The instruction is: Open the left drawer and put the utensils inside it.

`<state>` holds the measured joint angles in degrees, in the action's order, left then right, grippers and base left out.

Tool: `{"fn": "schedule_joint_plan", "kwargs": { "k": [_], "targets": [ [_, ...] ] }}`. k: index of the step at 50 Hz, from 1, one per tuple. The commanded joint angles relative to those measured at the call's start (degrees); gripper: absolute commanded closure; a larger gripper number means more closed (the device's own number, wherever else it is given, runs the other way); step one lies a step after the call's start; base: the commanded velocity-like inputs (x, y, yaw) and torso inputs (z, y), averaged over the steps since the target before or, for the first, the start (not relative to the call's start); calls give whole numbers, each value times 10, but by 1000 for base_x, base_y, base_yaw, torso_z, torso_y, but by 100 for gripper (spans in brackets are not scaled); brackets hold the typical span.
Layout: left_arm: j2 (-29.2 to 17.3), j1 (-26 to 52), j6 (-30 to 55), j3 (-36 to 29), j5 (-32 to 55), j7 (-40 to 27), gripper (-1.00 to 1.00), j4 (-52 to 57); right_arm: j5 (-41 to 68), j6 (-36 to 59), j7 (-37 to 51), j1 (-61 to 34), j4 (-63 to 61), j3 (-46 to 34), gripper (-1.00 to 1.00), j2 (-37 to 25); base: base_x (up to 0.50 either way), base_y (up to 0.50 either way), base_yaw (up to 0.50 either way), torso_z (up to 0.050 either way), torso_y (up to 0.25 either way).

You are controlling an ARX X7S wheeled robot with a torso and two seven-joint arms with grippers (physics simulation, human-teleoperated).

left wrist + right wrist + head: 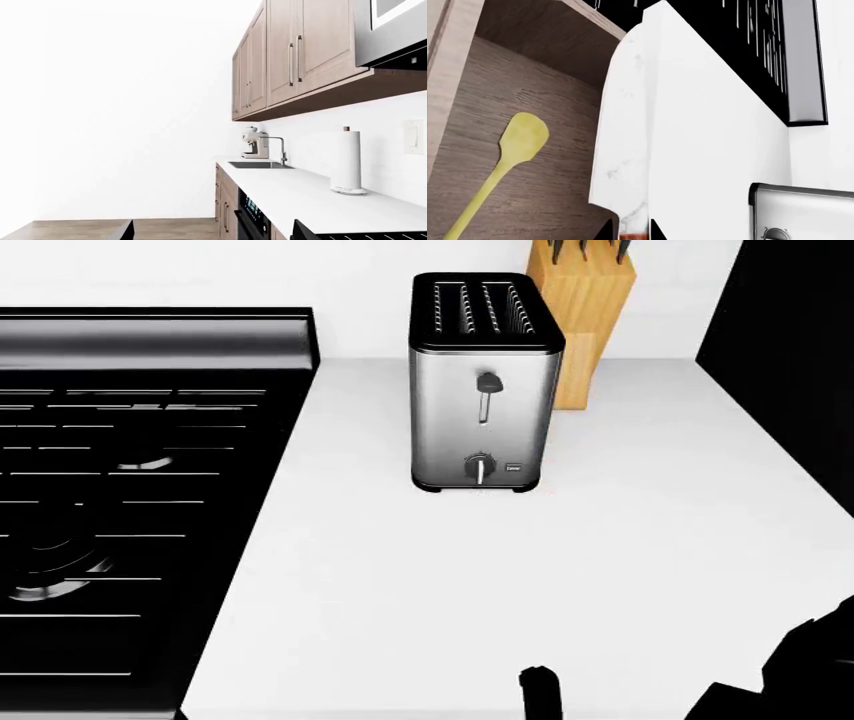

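In the right wrist view the left drawer [540, 90] stands open, showing its wood floor. The pale-yellow spatula [510, 155] lies flat inside it. My right gripper [632, 235] is shut on the knife's reddish-brown handle. The wide silver knife blade [624, 125] reaches away from the fingers, over the drawer's side next to the white countertop [714, 150]. My left gripper [213, 232] is open and holds nothing; only its two dark fingertips [127, 231] show, pointing along the kitchen, away from the drawer. The drawer is out of the head view.
On the countertop [534, 580] stand a steel toaster [483, 390] and a wooden knife block [581, 300] at the back wall. The black stove [120, 500] lies to the left. My right arm [801, 670] shows at the lower right. A paper towel roll [348, 160] stands farther along.
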<state>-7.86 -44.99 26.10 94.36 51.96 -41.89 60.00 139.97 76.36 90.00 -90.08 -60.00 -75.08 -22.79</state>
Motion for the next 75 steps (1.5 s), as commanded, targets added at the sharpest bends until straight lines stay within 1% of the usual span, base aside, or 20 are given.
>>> {"fn": "schedule_joint_plan", "kwargs": {
  "k": [1, 9, 15, 19, 27, 30, 34, 39, 43, 49, 62, 66, 72, 75],
  "targets": [
    [2, 0, 1, 5, 4, 2, -100, 0, -14, 14, 0, 22, 0, -7, 100, -9, 0, 0, 0, 0, 0],
    [2, 0, -1, -1, -2, 1, -100, 0, -32, 20, 0, 46, 0, -12, 100, -12, 0, 0, 0, 0, 0],
    [-1, 0, -1, -5, -4, -1, -100, 0, -81, 44, 0, 123, 0, -20, 100, -21, 0, 0, 0, 0, 0],
    [-1, 0, -2, -12, -10, -3, -100, 0, -100, 67, 0, 173, 0, -7, 100, -36, 0, 0, 0, 0, 0],
    [0, 0, -3, -9, -8, -1, -100, 0, -115, 92, 0, 228, 0, 8, 100, -56, 0, 0, 0, 0, 0],
    [2, 0, -3, -6, -6, 1, -100, 0, -118, 108, 0, 266, 0, 27, 100, -78, 0, 0, 0, 0, 0],
    [2, 0, -2, -3, -5, 2, -100, 0, -125, 120, 0, 294, 0, 36, 100, -89, 0, 0, 0, 0, 0],
    [3, 0, -1, -1, -2, 1, -100, 0, -119, 124, 0, 325, 0, 54, 100, -106, 0, 0, 0, 0, 0],
    [1, 0, 2, 1, -1, 0, -100, 0, -95, 120, 0, 355, 0, 88, 100, -119, 0, 0, 0, 0, 0],
    [-1, 0, 2, 1, -1, -2, -100, 0, -81, 106, 0, 353, 0, 91, 100, -138, 0, 0, 0, 0, 0],
    [-2, 0, 1, -5, -6, -2, -100, 0, -45, 101, 0, 379, 0, 148, 100, -188, 0, 0, 0, 0, 0],
    [-1, 0, 0, -7, -8, -3, -100, 0, -23, 95, 0, 398, 0, 194, 100, -210, 0, 0, 0, 0, 0],
    [-1, 0, -1, -12, -13, -3, -100, 0, 13, 79, -1, 401, 0, 253, 100, -242, 0, 0, 0, 0, 0],
    [0, 0, -2, -12, -13, -2, -100, 0, 13, 82, -13, 405, 4, 271, 100, -257, 0, 0, 0, 0, 0]
  ]
}}
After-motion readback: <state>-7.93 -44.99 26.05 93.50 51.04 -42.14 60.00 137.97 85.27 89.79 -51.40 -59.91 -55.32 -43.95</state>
